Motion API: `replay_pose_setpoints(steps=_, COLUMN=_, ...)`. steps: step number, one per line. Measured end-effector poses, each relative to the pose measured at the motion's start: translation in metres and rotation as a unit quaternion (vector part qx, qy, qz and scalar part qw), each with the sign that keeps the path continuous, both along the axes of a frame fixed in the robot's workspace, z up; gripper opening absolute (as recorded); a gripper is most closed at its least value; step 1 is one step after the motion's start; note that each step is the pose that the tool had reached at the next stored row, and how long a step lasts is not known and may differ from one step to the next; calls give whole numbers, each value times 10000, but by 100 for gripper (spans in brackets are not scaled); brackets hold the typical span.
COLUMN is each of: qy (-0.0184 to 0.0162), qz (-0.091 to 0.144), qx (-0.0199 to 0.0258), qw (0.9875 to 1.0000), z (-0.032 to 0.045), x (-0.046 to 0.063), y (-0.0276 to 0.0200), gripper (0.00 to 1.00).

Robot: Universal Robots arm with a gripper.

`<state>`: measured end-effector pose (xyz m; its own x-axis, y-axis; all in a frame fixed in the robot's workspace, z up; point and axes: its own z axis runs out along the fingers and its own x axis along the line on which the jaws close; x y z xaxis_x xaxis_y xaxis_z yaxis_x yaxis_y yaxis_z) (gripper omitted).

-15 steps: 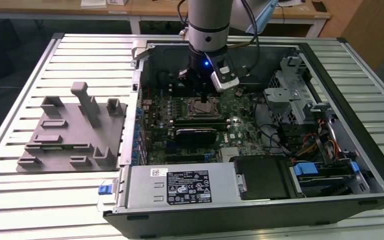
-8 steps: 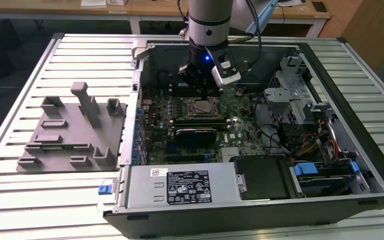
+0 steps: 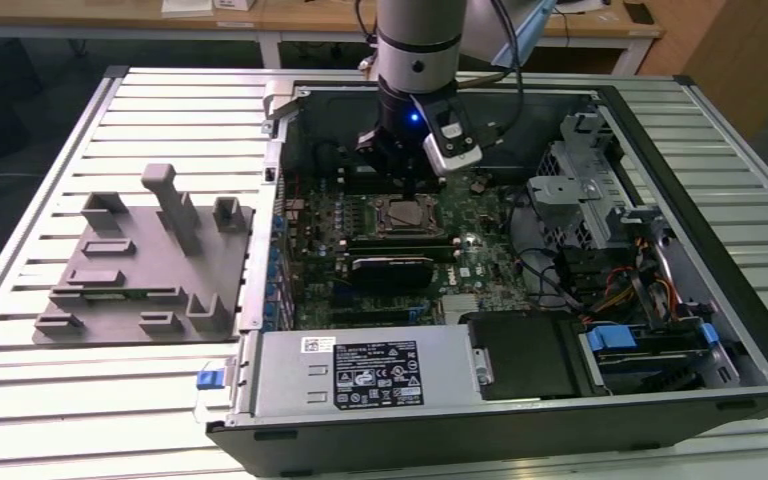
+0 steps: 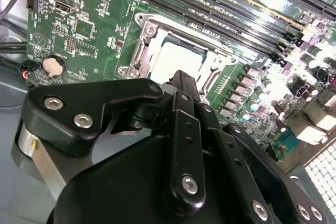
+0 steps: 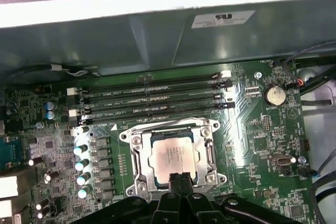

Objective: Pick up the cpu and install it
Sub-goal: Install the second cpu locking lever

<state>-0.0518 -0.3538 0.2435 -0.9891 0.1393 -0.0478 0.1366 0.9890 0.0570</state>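
The cpu [image 5: 173, 155], a silvery square chip, lies flat inside the metal socket frame [image 5: 134, 167] on the green motherboard [image 5: 262, 129]. In the second wrist view the cpu [image 4: 176, 56] shows pale just beyond the black fingertips [image 4: 181, 80]. My gripper [image 5: 179, 178] hangs over the cpu's near edge with its two fingers pressed together and nothing between them. In the exterior view the gripper [image 3: 404, 188] reaches down into the open computer case just above the cpu [image 3: 402, 212].
Several memory slots [image 5: 152, 95] run beside the socket, and capacitors [image 5: 81, 166] stand along another side. The case wall [image 3: 277, 180], drive cage [image 3: 584, 190] and power supply [image 3: 357, 375] ring the board. A grey fixture tray [image 3: 144, 262] sits at the exterior view's left.
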Motion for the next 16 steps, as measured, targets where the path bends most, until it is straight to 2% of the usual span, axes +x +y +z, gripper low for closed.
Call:
replay_pose_setpoints(steps=9, qy=0, qz=0, qx=0, qw=10000, z=-5, x=0, y=-161, gripper=11)
replay_pose_setpoints(steps=16, qy=0, qz=0, qx=0, qw=10000, z=-19, x=0, y=-332, gripper=11)
